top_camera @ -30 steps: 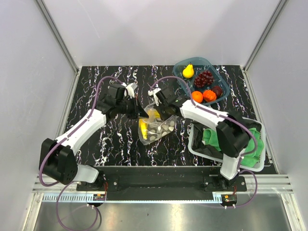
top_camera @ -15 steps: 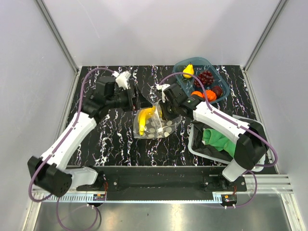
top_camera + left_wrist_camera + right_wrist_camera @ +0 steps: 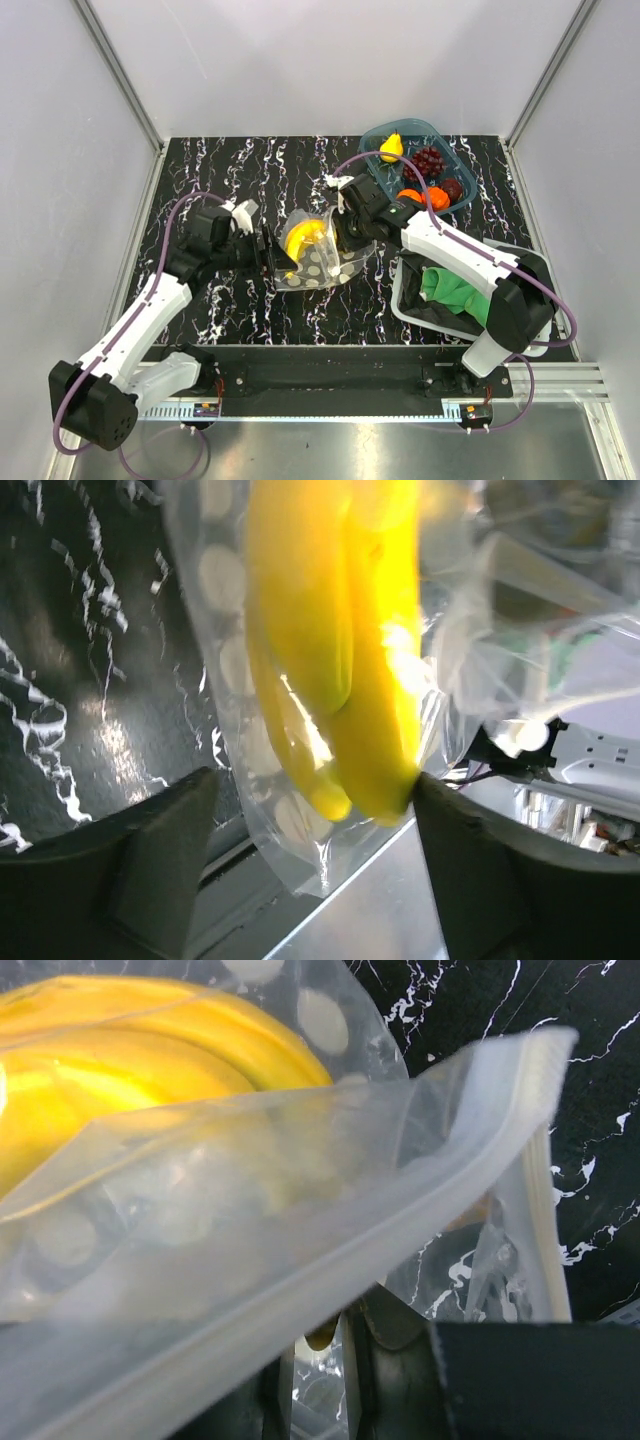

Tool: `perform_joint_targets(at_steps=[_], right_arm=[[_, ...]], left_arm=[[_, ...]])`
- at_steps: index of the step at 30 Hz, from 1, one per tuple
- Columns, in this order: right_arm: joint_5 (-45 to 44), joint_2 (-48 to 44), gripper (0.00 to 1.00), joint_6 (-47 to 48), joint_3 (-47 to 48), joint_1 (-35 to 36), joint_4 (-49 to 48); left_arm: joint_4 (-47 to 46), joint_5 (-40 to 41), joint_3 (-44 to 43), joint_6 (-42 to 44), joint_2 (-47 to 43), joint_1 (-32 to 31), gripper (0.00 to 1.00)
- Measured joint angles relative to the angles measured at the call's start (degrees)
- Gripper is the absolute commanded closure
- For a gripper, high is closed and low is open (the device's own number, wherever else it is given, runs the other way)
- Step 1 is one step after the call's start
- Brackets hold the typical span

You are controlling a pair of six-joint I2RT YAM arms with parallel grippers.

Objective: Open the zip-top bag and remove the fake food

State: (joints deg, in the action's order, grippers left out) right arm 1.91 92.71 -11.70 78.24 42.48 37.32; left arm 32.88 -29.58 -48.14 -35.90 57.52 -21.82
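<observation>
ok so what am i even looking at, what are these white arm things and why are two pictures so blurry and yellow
Two robot arms bolted at a table's near edge. The wide picture looks down from above; the other two come from cameras on each wrist, hence the close blur. The right claw pinches a clear dotted zip-top bag holding a yellow toy banana. The left claw is open around the bag's end. Further back sits a blue tub of toy fruit; at right, a bin with green cloth.
</observation>
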Motion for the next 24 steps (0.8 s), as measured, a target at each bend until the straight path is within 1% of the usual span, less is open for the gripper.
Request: perform_joint_targets(at_steps=[1,3,4,6,7,8,11,14,18,24], right_arm=[[0.2,0.0,1.00,-0.1,0.0,0.0,0.1],[0.2,0.0,1.00,-0.2,0.1,0.0,0.2],[0.2,0.0,1.00,-0.3,0.1,0.0,0.2],[-0.4,0.0,1.00,-0.3,0.1,0.0,0.3],[-1.0,0.0,1.00,-0.4,0.1,-0.1,0.5],[-1.4,-0.1,1.00,-0.5,0.1,-0.2,0.7],[-2.3,-0.7,1.00,-0.4,0.1,-0.1,1.1],[-4.2,-1.8,1.00,-0.1,0.1,-0.1,2.1],[-6.0,-3.5,1.00,-0.2,0.1,0.1,3.7],[-7.4,-5.6,1.00,-2.0,0.3,0.6,5.8]], left_arm=[[-0.2,-0.3,0.8,-0.5,0.0,0.4,0.42],[-1.2,-1.3,1.9,-1.7,0.0,1.2,0.58],[-1.7,-1.7,2.2,-2.2,0.1,1.6,0.72],[-2.4,-2.5,2.4,-2.5,0.1,2.3,0.87],[-2.5,-2.6,2.6,-2.6,0.1,2.7,0.96],[-2.6,-2.6,2.7,-2.9,0.2,3.1,1.00],[-2.4,-2.2,2.7,-2.4,0.3,4.1,1.00],[-0.8,0.3,2.3,-1.4,0.3,4.7,1.00],[2.6,6.8,0.5,-0.4,0.3,4.8,1.00],[4.9,16.1,-0.7,-0.5,0.3,4.8,1.00]])
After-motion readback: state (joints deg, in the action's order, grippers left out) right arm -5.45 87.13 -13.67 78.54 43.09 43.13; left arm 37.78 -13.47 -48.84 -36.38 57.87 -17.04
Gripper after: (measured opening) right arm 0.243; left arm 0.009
